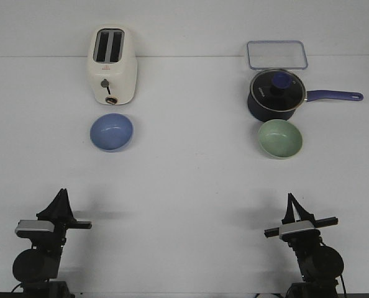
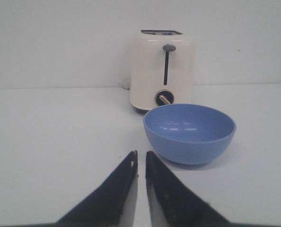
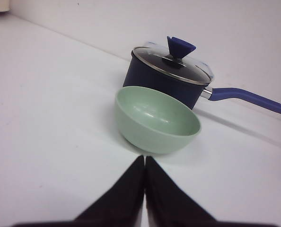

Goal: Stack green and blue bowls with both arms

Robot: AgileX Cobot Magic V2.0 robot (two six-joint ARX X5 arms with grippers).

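Note:
The blue bowl (image 1: 112, 131) sits upright on the white table at the left, just in front of the toaster; it also shows in the left wrist view (image 2: 189, 132). The green bowl (image 1: 280, 138) sits upright at the right, just in front of the saucepan, and shows in the right wrist view (image 3: 155, 119). My left gripper (image 1: 61, 194) rests near the table's front edge, well short of the blue bowl, its jaws all but together and empty (image 2: 141, 154). My right gripper (image 1: 290, 198) is shut and empty (image 3: 144, 158), short of the green bowl.
A cream toaster (image 1: 112, 64) stands behind the blue bowl. A dark navy saucepan (image 1: 276, 94) with a glass lid and a long handle pointing right stands behind the green bowl. A clear lidded container (image 1: 276, 54) lies at the back right.

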